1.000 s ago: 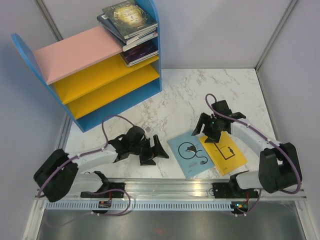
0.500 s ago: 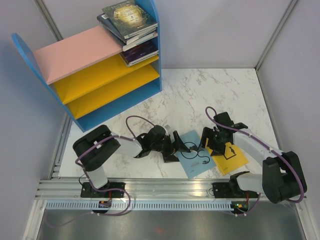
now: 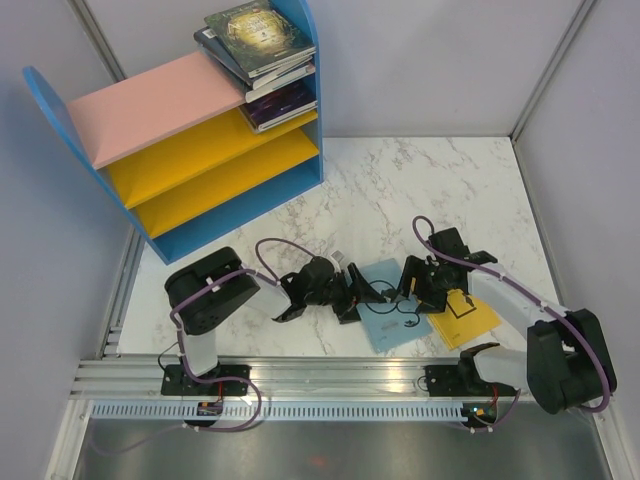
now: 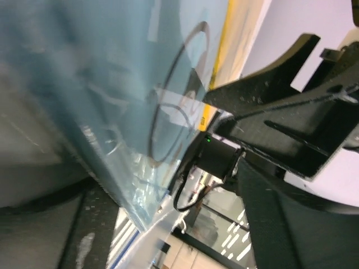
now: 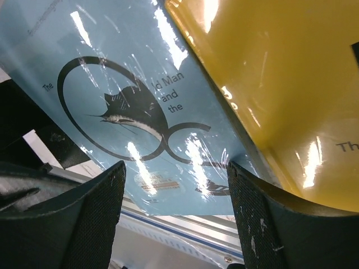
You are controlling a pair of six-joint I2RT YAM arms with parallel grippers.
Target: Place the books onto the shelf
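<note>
Two books on table (image 3: 400,180), blue book (image 3: 388,312) touching yellow book (image 3: 468,318), well apart from shelf (image 3: 160,110). Your left gripper (image 3: 352,292) spread at blue edge, right gripper (image 3: 418,285) spread above: crowded, arms may clash, book slip

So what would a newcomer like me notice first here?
Probably the bright blue, pink and yellow shelf at the back left, with books piled at its right end. Then, near the front, the left pincer and right pincer, both open, close together over a pale blue book that touches a yellow book.
</note>
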